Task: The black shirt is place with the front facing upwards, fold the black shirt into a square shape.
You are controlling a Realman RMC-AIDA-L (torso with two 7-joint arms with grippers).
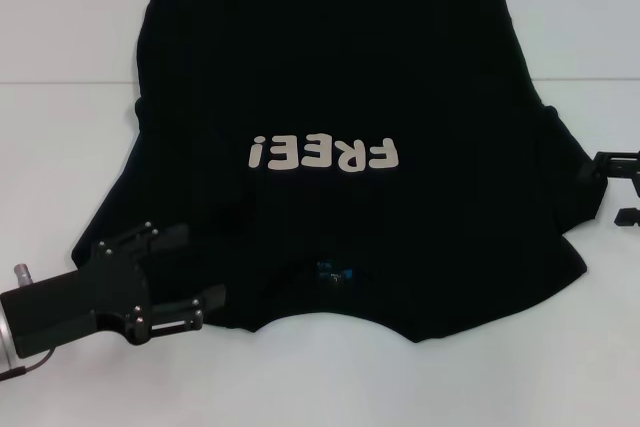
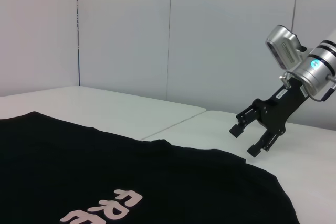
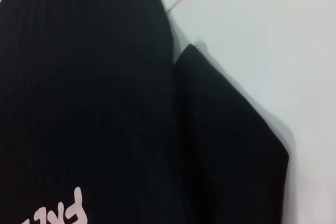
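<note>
The white table (image 1: 60,37) carries the black shirt (image 1: 350,77), spread flat with the lettering up. The left gripper (image 1: 190,269) sits at the near sleeve — fingers (image 1: 170,235) released, nothing between them. The right gripper (image 2: 251,137) hovers just beside the opposite sleeve, fingers apart.

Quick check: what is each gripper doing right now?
Left gripper: open, over the black shirt's near-left shoulder.
Right gripper: open, beside the shirt's right sleeve.
</note>
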